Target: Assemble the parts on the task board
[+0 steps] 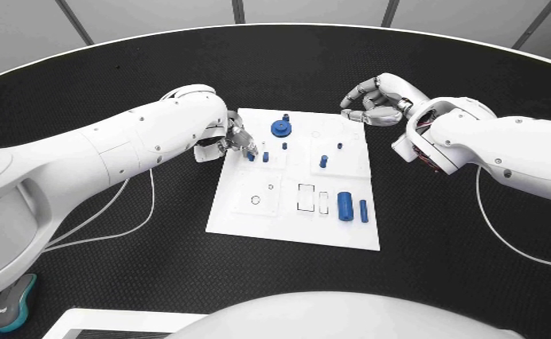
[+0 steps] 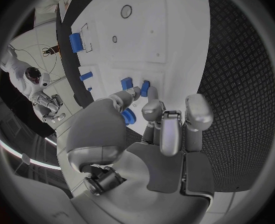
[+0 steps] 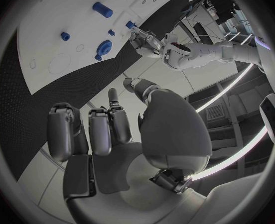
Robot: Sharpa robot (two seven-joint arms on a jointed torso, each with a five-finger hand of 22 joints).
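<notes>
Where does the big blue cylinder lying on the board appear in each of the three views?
Head view: the cylinder lies near the board's near right corner, with a thinner blue pin on its right.
Left wrist view: the cylinder lies at the board's far edge, beside a rectangular outline.
Right wrist view: the cylinder is out of view.
Shared landmark: the board.
</notes>
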